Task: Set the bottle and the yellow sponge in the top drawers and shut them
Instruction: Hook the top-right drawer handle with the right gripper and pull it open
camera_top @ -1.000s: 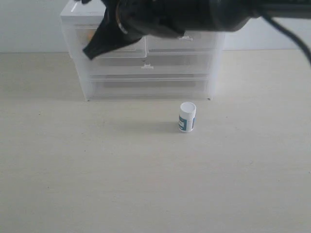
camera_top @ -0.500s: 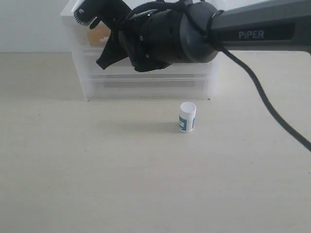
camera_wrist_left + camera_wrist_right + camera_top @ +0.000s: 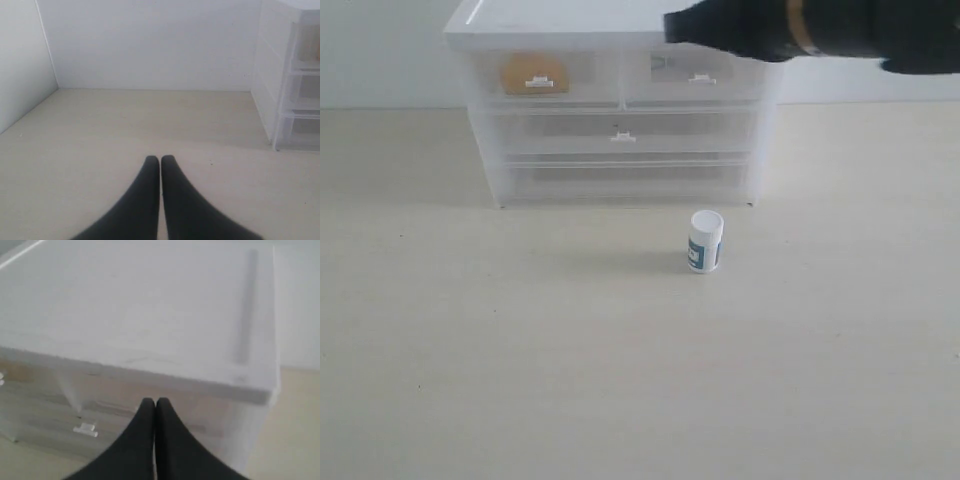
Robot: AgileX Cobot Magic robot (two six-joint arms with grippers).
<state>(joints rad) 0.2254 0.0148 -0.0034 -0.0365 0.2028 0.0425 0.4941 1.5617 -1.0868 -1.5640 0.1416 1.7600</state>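
— What is the biggest thing in front of you?

— The table (image 3: 520,380), pale and wide. At its far side stands the cabinet (image 3: 620,170), white-framed with clear fronts. My right arm (image 3: 820,30) stretches across above the cabinet's right half, dark against the wall.

— And the top drawers?

— The top drawers (image 3: 542,80) sit side by side directly under the cabinet's lid. Both look pushed in flush with the frame (the fronts are hazy, so I only say "look").

— Your grippers?

— My right gripper (image 3: 154,402) hovers over the front edge of the cabinet's lid, its two fingers (image 3: 142,440) pressed together with nothing between them. My left gripper (image 3: 160,161) is held well above the table, off to the cabinet's side and well apart from it. It is pinched together too, and empty.

— Where is the bottle?

— The bottle (image 3: 705,241) stands upright on the table in front of the cabinet, white cap up. It is near the cabinet's right front corner but not touching it.

— And the yellow sponge?

— The yellow sponge (image 3: 532,72) shows as an orange blur through the front of the cabinet's left-hand top drawer, seen from the front. It lies behind that drawer's small white handle.
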